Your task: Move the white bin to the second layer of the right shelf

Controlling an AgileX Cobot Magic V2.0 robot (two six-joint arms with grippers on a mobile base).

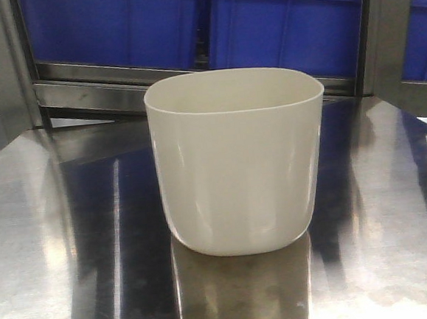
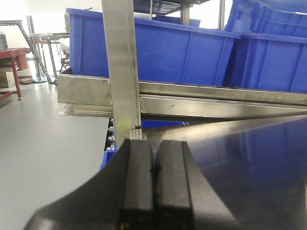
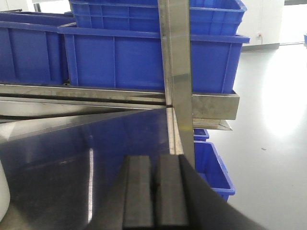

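Observation:
The white bin (image 1: 238, 161) stands upright and empty on the shiny steel tabletop (image 1: 52, 275), in the middle of the front view. A sliver of its side shows at the left edge of the right wrist view (image 3: 3, 191). My left gripper (image 2: 153, 149) is shut and empty, low over the table's left part, facing a steel post (image 2: 122, 67). My right gripper (image 3: 155, 163) is shut and empty, over the table's right part, to the right of the bin. Neither gripper shows in the front view. The roller rails of the right shelf are out of view.
Blue crates (image 1: 188, 21) sit on a steel rack level behind the table, also in the left wrist view (image 2: 163, 52) and the right wrist view (image 3: 144, 52). Steel uprights (image 3: 176, 62) stand at the table's corners. More blue crates (image 3: 211, 167) lie lower right. Grey floor (image 2: 43, 158) lies beyond both sides.

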